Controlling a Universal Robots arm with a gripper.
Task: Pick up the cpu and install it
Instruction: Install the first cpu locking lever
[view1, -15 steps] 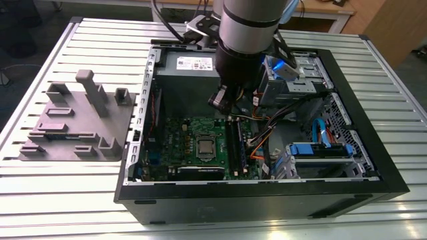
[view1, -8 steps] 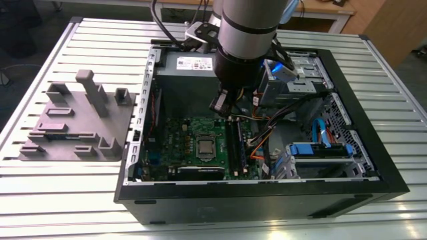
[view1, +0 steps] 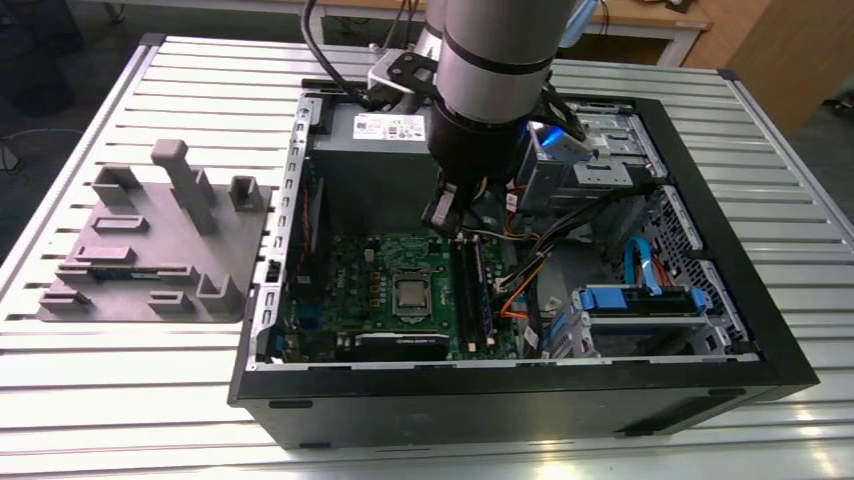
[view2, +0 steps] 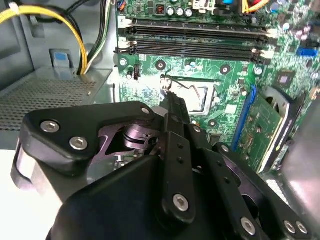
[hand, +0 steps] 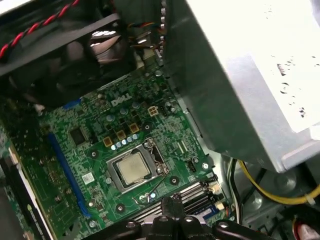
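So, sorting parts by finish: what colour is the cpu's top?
Silvery, slightly warm metal; the small square cpu shows best in the first wrist view.

I see a green motherboard (hand: 100, 150) carrying a silvery cpu (hand: 131, 167), with long black memory slots (view2: 200, 40) beside it. At its two o'clock in the exterior view run black and orange cables (view1: 641, 265). My gripper (view2: 172, 100) is black; the jig (view1: 147, 250) is grey.

A slatted metal table (view1: 160, 400) carries an open computer case (view1: 534, 400) and a grey fixture block (view1: 154, 250)
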